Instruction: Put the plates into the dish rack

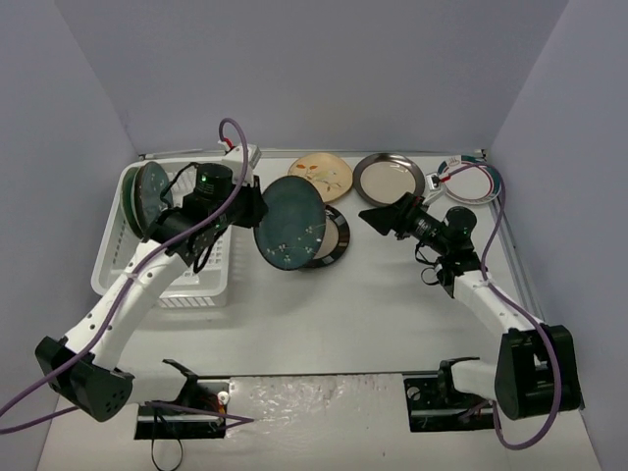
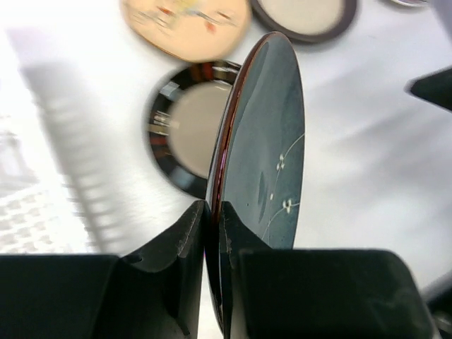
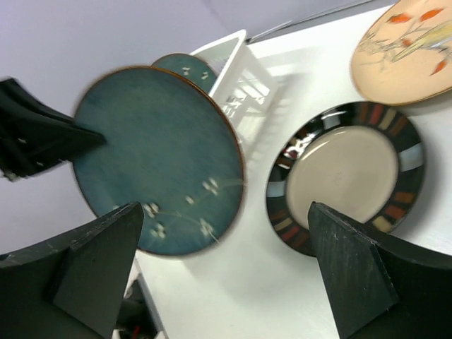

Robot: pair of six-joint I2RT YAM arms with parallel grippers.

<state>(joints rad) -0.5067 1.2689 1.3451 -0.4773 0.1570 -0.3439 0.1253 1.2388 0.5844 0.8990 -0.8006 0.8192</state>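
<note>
My left gripper (image 1: 260, 210) is shut on the rim of a teal plate with small white flowers (image 1: 290, 222), which it holds upright above the table just right of the dish rack (image 1: 196, 291). The left wrist view shows this plate (image 2: 265, 141) edge-on between the pads of the left gripper (image 2: 214, 212). Another teal plate (image 1: 147, 193) stands in the rack's far left end. My right gripper (image 1: 378, 218) is open and empty, facing the held plate (image 3: 159, 159) from the right, and the right wrist view shows it (image 3: 224, 212) apart from that plate.
A dark-rimmed beige plate (image 1: 336, 240) lies flat under and behind the held plate. Along the back lie a tan floral plate (image 1: 321, 175), a second dark-rimmed beige plate (image 1: 390, 178) and a white plate with a teal-red rim (image 1: 473, 181). Walls enclose the table.
</note>
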